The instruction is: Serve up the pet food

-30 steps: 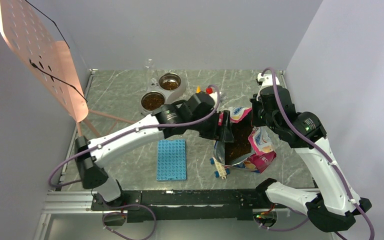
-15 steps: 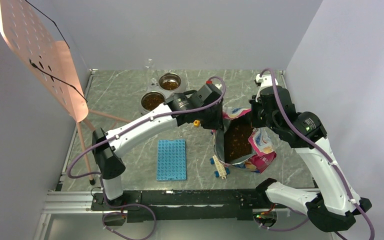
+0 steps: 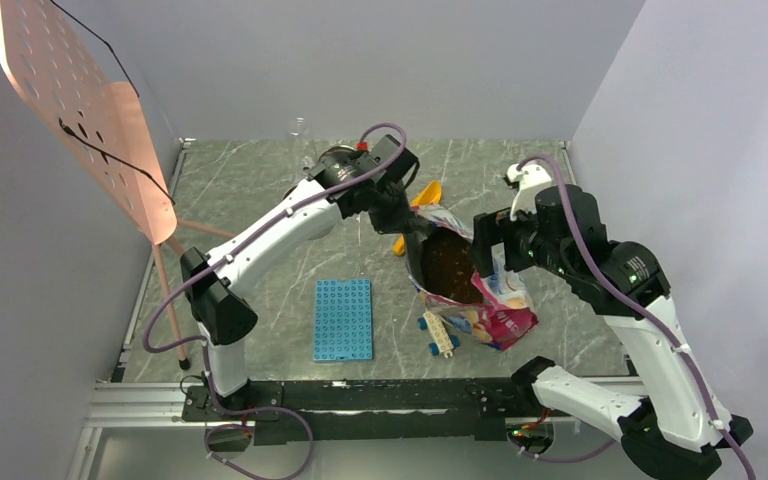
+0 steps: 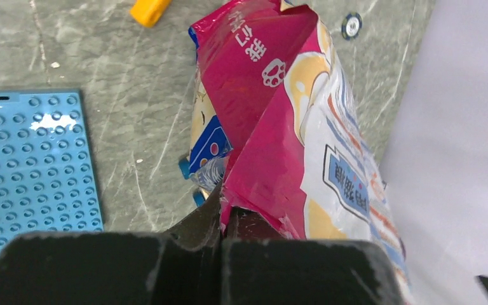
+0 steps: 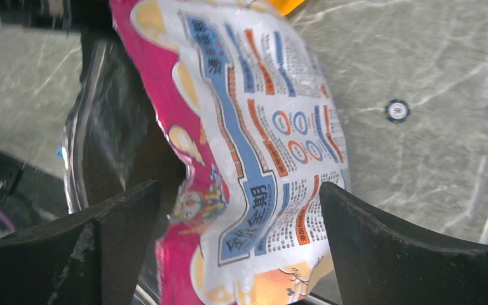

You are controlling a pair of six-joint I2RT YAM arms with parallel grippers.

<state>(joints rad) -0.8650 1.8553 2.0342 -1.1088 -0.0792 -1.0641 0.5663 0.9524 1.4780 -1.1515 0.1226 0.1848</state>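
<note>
The pet food (image 3: 450, 268) lay in the open bag (image 4: 273, 127) resting on the desk (image 3: 240, 180). The left pincer (image 4: 221, 223) was clamped on its rim, while the right pincer (image 5: 238, 190) gaped wide around the opposite side. Closing there gently and keeping the mouth upright seemed the wise course

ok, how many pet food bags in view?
1. The pet food bag sits open right of the blue baseplate, held by the left gripper, jaws shut on its rim. Another could hide behind the arms.
</note>
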